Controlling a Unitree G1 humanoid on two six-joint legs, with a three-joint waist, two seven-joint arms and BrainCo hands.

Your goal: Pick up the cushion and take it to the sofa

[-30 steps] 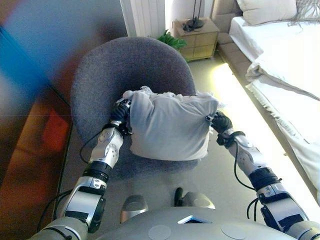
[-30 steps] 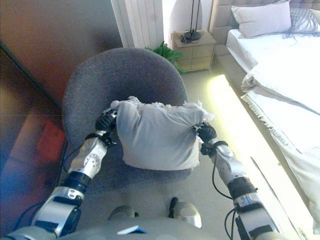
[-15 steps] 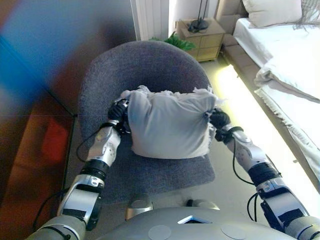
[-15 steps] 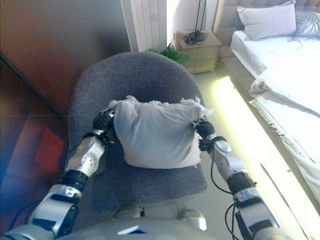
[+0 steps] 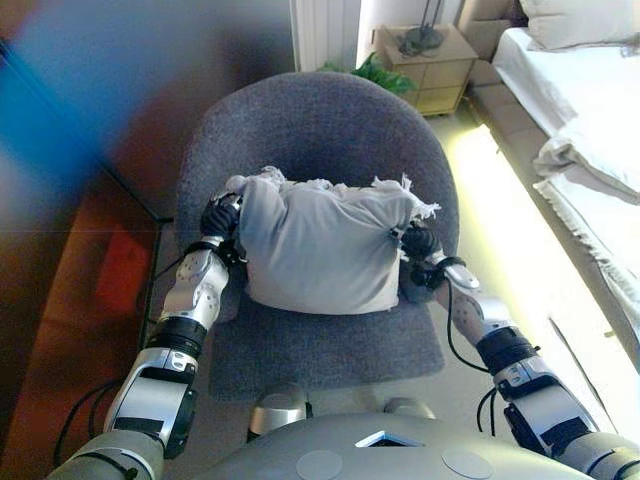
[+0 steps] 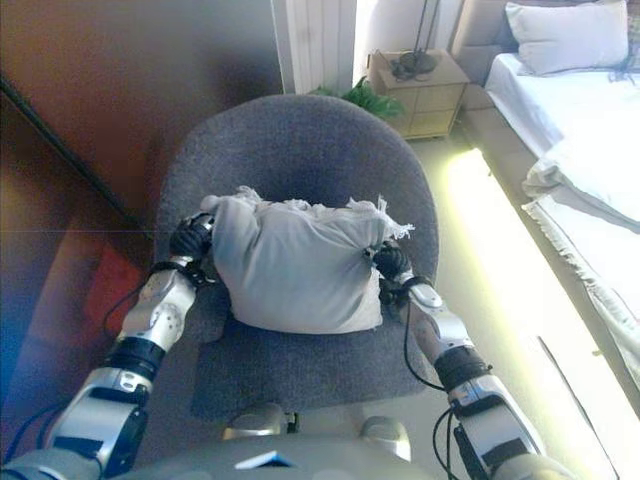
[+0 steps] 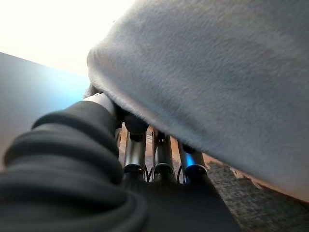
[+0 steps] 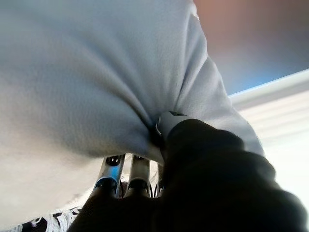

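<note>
Both hands have the cushion [image 5: 318, 250] between them, and you see it held in the middle of the frame, over the seat of the grey chair [image 5: 320, 130]. Your left hand [image 5: 220, 218] presses on the cushion's left edge, your right hand [image 5: 418, 243] on its right edge, each at about the same height. The frayed white fringe along the cushion's upper edge points toward the chair's backrest.

In the left wrist view the fingers [image 7: 133, 145] run under the cushion's lower side and their tips vanish into the fabric, with the thumb against its near face, so the hand pinches the cloth. In the right wrist view the fingers [image 8: 112, 173] likewise pass beneath the cushion, while the thumb digs into a deep fold of the fabric: that hand is clamped on it too. How far the fingertips curl on the far side you cannot tell, since the cloth hides them.

Whether the cushion's lower edge touches the seat or hangs just above it is not clear from either eye view.

Past the chair, at the upper middle of the frame, stand a green plant [image 5: 375, 73] and a small wooden nightstand [image 5: 440, 68]. A bed [image 5: 585, 110] with white linen fills the upper right.
</note>
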